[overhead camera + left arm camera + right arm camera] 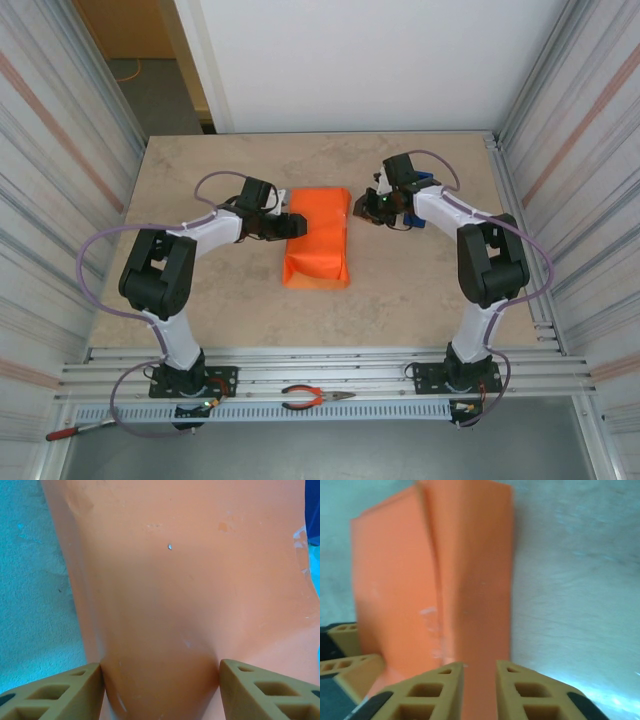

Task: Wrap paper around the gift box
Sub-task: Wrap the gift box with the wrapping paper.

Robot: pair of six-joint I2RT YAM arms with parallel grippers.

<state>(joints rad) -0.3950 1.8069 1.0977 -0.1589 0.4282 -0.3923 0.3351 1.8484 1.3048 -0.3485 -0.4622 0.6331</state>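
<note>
1. Table [200, 300]: beige top between ribbed side walls. Both arms are bolted at its near edge.
2. The paper [318, 235]: bright orange sheet, folded over into a long, box-shaped bundle. It lies at the table's centre, between the two arms, long axis running near to far. The near end stands open like a flattened tunnel. In the left wrist view the paper [190, 580] is smooth with a few small scuffs. In the right wrist view the paper [470, 580] shows a lengthwise fold ridge.
3. Left gripper [290, 226]: positioned at the bundle's left edge, far half. In the wrist view the left gripper [161, 670] stands with jaws apart and clamped on a bulge of the paper, which touches the inner faces of both fingers [60, 690].
4. Right gripper [372, 208]: just beside the bundle's far right corner. In the wrist view the right gripper [479, 667] has its fingers [435, 690] nearly together, with the paper's ridge running into the narrow gap. The view is blurred, so I cannot tell whether they press it.
5. Blue object [426, 181]: just behind the right gripper, partly hidden.
6. Pliers [318, 398]: orange handles, lying on the near rail between the arm bases.
7. Red-handled tool [70, 432]: near left corner.
</note>
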